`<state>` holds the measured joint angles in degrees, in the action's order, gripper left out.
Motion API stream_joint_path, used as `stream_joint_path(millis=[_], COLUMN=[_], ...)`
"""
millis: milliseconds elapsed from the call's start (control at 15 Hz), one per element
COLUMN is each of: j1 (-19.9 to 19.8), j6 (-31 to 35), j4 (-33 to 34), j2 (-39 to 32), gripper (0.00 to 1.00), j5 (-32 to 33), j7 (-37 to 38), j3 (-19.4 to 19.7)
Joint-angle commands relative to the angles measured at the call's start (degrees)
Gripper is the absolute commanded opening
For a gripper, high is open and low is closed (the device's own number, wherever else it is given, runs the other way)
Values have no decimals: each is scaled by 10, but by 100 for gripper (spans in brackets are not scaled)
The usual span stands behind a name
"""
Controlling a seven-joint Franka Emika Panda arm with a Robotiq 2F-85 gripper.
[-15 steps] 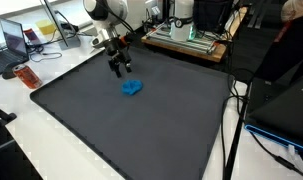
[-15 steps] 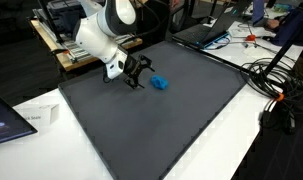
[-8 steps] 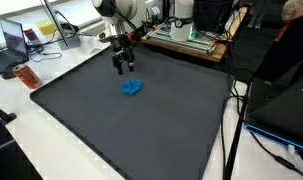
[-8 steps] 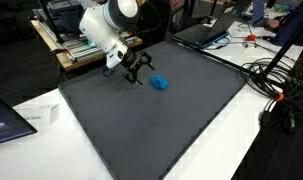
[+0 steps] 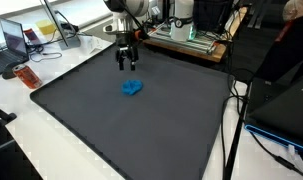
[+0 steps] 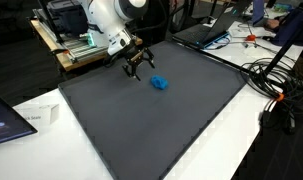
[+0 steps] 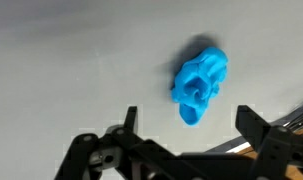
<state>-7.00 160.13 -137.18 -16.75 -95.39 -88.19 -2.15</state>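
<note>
the pincer [image 6: 137,68] hangs wide open and empty over the far part of the dark mat [image 6: 161,130] on the tabletop. just to its right lies the small blue lump [image 6: 160,83], near but untouched. to take it cleanly, i'd centre the jaws over its bulk, straddle its narrow side, come straight down, then close.

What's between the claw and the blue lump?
No thing. Between the claw and the blue lump there is only bare dark mat, seen in both exterior views.
</note>
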Motion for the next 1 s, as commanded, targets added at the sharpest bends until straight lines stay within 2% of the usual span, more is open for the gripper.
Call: stream_joint_path(millis=[0, 400, 933], j1=[20, 61, 113], j6=[52, 140, 251], j4=[-27, -38, -49], j2=[39, 68, 75], gripper=[100, 100, 100], j5=[-54, -97, -75], j7=[-35, -54, -12], j3=[-12, -36, -80])
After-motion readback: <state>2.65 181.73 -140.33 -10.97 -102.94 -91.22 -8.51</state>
